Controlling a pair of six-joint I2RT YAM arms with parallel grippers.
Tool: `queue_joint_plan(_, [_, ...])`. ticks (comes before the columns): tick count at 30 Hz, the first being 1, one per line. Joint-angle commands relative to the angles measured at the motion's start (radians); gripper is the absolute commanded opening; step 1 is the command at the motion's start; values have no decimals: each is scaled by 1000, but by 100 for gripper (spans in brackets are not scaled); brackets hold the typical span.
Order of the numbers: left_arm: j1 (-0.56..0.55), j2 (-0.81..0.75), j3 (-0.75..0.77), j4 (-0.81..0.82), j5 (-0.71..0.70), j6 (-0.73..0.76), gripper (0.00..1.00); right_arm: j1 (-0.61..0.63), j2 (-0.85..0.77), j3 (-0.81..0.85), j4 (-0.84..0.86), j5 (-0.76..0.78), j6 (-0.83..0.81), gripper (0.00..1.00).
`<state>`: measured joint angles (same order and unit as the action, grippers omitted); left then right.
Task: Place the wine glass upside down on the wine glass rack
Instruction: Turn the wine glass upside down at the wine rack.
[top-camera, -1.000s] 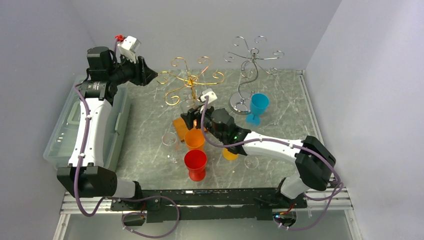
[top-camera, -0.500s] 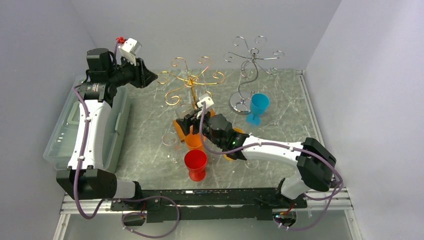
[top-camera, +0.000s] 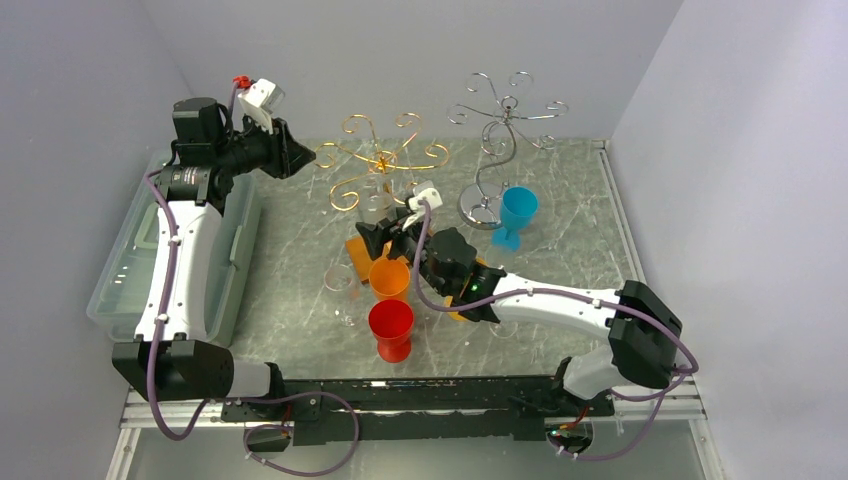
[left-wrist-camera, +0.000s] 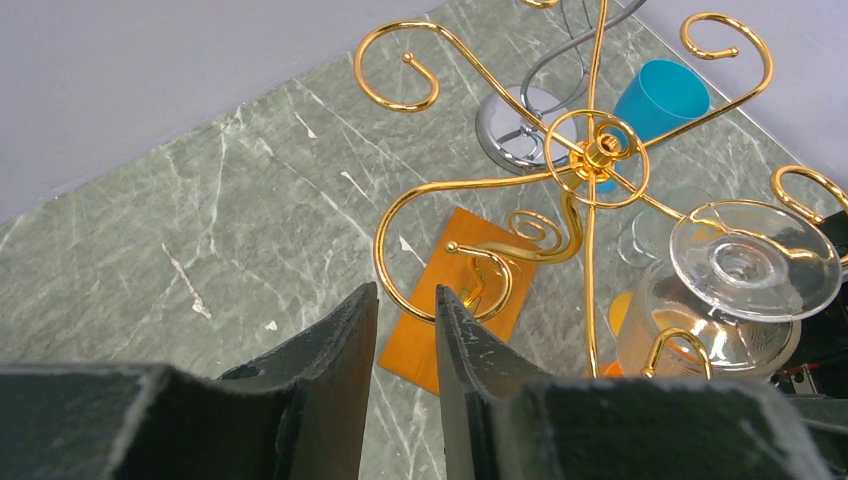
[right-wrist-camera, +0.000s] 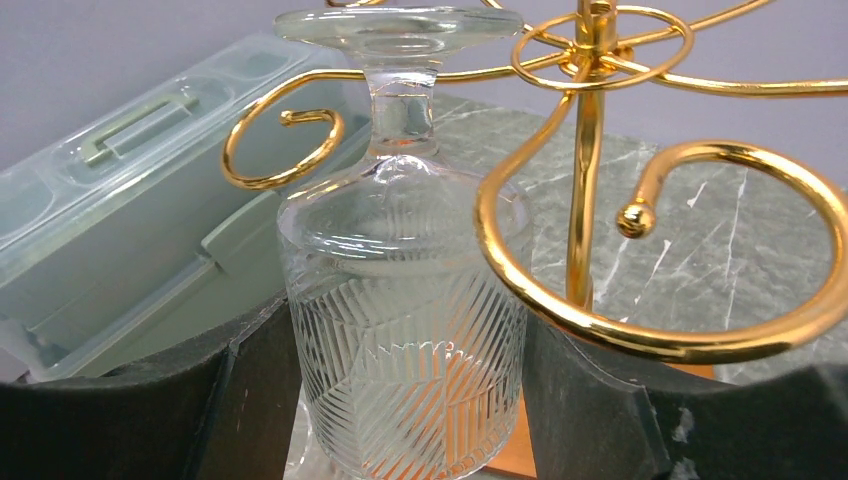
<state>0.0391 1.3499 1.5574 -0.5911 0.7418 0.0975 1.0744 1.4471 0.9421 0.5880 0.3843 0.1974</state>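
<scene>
A clear ribbed wine glass (right-wrist-camera: 405, 330) hangs upside down with my right gripper (right-wrist-camera: 405, 400) shut on its bowl. Its foot (right-wrist-camera: 400, 22) is on top, level with the arms of the gold wine glass rack (top-camera: 380, 158), and its stem stands between two gold curls. The left wrist view shows the same glass (left-wrist-camera: 735, 310) at the rack's right side. My left gripper (left-wrist-camera: 405, 300) hovers in the air to the left of the gold rack (left-wrist-camera: 590, 160). Its jaws stand a narrow gap apart with nothing between them.
A silver rack (top-camera: 505, 115) stands at the back right with a blue cup (top-camera: 517, 212) by its base. An orange cup (top-camera: 389, 277), a red cup (top-camera: 391, 325) and a clear glass (top-camera: 340, 280) stand under and in front of the gold rack. A plastic bin (top-camera: 130, 270) lies along the left edge.
The left gripper's jaws have narrowed. My right arm has risen slightly, lifting the glass to the gold rack's arms.
</scene>
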Motion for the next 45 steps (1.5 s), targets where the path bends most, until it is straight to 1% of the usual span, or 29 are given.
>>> queue_joint_plan(1, [1, -35, -1, 7, 34, 21, 33, 6, -16, 67, 120, -3, -34, 10])
queue_joint_plan(8, [1, -37, 6, -4, 39, 26, 34, -31, 12, 83, 100, -67, -42, 10])
queue_joint_plan(13, [1, -33, 10, -3, 48, 22, 33, -47, 30, 97, 91, -127, -85, 10])
queue_joint_plan(18, [1, -29, 12, -4, 58, 22, 33, -51, 66, 128, 80, -153, -110, 10])
queue_joint_plan(21, [0, -28, 12, -6, 70, 23, 32, -50, 84, 132, 99, -155, -103, 10])
queue_joint_plan(27, [-10, -20, 5, -13, 90, 36, 27, -46, 92, 97, 167, -123, -36, 10])
queue_joint_plan(34, [-20, -18, 6, -31, 92, 49, 26, -32, 133, 107, 243, -89, -21, 9])
queue_joint_plan(41, [-22, -24, 17, -54, 90, 70, 26, -28, 207, 144, 219, -142, -46, 9])
queue_joint_plan(45, [-24, -27, 14, -58, 91, 76, 26, -28, 223, 143, 233, -145, -63, 9])
